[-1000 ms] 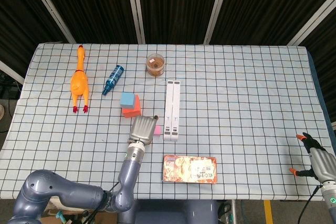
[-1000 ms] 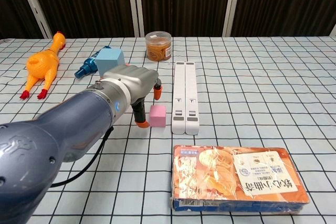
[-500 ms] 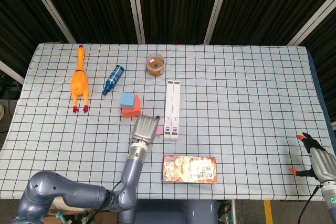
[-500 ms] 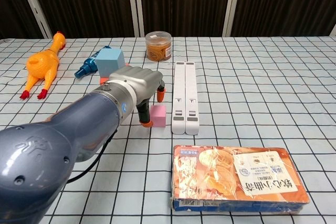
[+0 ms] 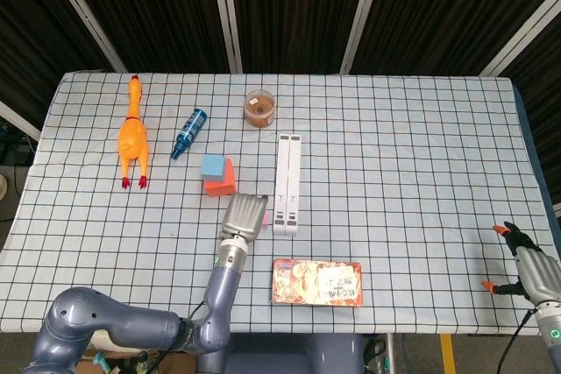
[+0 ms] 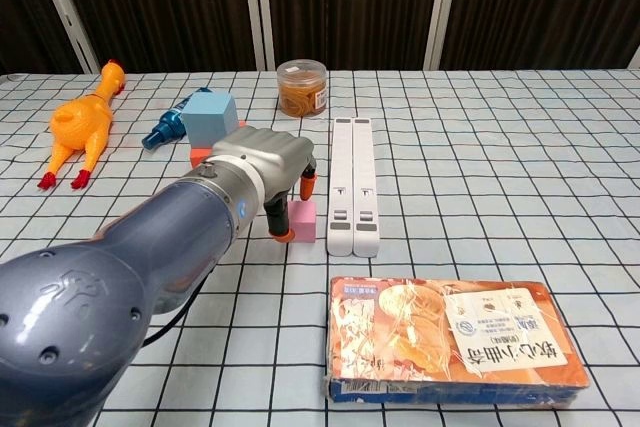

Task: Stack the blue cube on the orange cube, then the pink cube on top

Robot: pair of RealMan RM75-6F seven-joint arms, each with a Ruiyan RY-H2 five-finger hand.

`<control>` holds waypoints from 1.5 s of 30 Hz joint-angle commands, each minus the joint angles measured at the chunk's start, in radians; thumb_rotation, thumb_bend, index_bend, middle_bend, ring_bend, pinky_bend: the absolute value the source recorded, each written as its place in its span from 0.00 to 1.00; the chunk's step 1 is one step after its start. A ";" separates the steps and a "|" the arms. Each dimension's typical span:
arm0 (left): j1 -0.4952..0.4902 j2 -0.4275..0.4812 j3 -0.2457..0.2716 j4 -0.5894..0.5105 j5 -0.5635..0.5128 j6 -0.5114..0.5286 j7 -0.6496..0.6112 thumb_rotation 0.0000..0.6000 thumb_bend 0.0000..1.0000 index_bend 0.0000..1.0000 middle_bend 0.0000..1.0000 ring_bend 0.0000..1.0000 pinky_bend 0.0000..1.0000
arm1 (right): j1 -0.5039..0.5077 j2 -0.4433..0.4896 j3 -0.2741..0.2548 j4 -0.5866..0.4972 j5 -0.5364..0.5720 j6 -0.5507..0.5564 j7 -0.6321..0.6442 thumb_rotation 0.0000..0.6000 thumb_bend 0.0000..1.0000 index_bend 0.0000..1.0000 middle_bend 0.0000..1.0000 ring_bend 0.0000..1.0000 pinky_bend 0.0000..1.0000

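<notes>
The blue cube (image 5: pixel 211 165) (image 6: pixel 211 114) sits on the orange cube (image 5: pixel 224 183) (image 6: pixel 199 156) left of the table's middle. The pink cube (image 6: pixel 304 220) (image 5: pixel 264 216) rests on the cloth in front of the stack, beside the white bars. My left hand (image 5: pixel 243 213) (image 6: pixel 267 161) hovers over the pink cube's left side. One orange fingertip (image 6: pixel 284 235) touches the cube's left face and another hangs behind its far edge, so the fingers straddle it without a clear grip. My right hand (image 5: pixel 526 272) stays at the table's near right corner, fingers spread and empty.
Two white bars (image 5: pixel 287 183) (image 6: pixel 351 182) lie right of the pink cube. A snack packet (image 5: pixel 316 282) (image 6: pixel 455 338) lies near the front edge. A rubber chicken (image 5: pixel 131 134), a blue bottle (image 5: pixel 188 132) and a small jar (image 5: pixel 259 108) stand further back.
My left hand has slid right toward the pink cube, and its near fingertip has gone from apart to touching the cube. The cube and right hand have barely moved.
</notes>
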 commanded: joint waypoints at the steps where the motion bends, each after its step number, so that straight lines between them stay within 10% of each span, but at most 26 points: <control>1: 0.003 -0.001 -0.001 0.001 0.002 0.001 0.001 1.00 0.30 0.38 0.96 0.78 0.80 | 0.000 0.000 0.000 -0.001 -0.001 0.000 0.000 1.00 0.04 0.14 0.05 0.10 0.21; 45: 0.025 -0.024 -0.018 0.022 0.036 0.004 0.031 1.00 0.33 0.42 0.97 0.79 0.81 | 0.003 -0.004 -0.001 0.009 -0.001 -0.010 0.010 1.00 0.04 0.14 0.05 0.10 0.21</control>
